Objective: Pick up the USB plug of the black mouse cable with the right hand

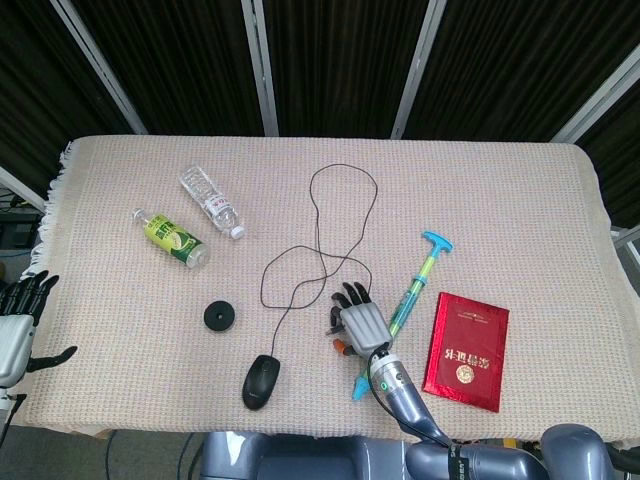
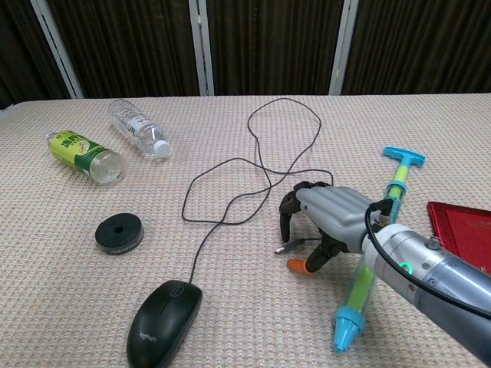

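Observation:
The black mouse (image 1: 261,381) (image 2: 163,322) lies near the table's front edge. Its thin black cable (image 1: 318,215) (image 2: 261,165) loops across the middle of the cloth. The USB plug (image 2: 285,248) rests flat on the cloth at the cable's end. My right hand (image 1: 360,322) (image 2: 326,218) hovers right over it, fingers arched downward and apart just beyond the plug, orange-tipped thumb on the near side. Nothing is gripped. In the head view the hand mostly hides the plug. My left hand (image 1: 15,320) hangs open at the table's left edge.
A green-labelled bottle (image 1: 171,238) (image 2: 84,155) and a clear bottle (image 1: 211,201) (image 2: 138,127) lie at the back left. A black tape roll (image 1: 219,316) (image 2: 120,233) sits left of the mouse. A blue-green toy syringe (image 1: 405,299) (image 2: 374,253) and red booklet (image 1: 467,350) (image 2: 466,230) lie right of my hand.

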`<action>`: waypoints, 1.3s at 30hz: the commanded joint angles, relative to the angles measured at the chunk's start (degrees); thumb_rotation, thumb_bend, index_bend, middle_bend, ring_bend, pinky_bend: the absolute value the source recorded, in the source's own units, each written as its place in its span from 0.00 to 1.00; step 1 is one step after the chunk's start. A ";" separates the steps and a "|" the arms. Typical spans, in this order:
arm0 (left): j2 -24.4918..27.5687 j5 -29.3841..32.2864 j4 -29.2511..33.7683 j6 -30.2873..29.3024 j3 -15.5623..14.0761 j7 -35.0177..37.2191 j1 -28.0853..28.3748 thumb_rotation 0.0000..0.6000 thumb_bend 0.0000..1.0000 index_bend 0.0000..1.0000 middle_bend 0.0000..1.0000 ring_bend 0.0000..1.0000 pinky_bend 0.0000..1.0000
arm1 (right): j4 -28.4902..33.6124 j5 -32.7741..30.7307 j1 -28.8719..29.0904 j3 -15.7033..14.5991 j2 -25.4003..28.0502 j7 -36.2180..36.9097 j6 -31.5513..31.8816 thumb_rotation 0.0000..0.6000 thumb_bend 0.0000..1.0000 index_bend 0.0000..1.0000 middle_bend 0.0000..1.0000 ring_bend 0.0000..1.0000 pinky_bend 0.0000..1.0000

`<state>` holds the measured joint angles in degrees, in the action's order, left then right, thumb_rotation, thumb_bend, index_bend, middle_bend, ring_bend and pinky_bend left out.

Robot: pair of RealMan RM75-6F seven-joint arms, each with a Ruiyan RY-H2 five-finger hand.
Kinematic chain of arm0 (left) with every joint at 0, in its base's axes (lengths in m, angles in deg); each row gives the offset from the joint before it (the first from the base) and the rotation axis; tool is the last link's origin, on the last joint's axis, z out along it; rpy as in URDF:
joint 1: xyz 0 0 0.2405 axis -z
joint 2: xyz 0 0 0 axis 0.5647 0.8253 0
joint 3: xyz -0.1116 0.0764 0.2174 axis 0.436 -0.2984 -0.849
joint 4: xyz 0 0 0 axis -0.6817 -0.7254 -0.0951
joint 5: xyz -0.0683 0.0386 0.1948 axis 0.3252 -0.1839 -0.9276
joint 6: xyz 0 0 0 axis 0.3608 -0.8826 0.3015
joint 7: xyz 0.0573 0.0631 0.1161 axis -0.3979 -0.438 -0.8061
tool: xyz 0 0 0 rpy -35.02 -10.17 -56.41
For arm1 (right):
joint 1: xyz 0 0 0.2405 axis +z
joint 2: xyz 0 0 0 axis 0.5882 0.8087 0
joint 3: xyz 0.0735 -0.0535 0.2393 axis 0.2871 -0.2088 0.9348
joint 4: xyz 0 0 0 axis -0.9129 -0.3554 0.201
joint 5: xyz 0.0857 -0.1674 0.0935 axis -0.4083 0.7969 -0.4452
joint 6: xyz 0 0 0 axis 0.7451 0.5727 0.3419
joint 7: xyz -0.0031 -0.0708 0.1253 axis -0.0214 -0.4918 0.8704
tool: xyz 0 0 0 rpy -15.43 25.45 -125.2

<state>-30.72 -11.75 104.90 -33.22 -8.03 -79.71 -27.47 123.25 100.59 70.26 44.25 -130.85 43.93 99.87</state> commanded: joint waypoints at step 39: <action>0.20 1.24 1.69 0.52 -0.05 -0.38 -0.05 1.00 0.09 0.00 0.00 0.00 0.00 | -4.88 15.40 -8.51 6.05 -2.94 45.70 23.91 1.00 0.37 0.62 0.22 0.00 0.00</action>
<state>-30.52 -10.52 106.57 -32.72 -8.09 -80.08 -27.53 120.77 113.97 63.48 50.54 -132.66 85.51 120.76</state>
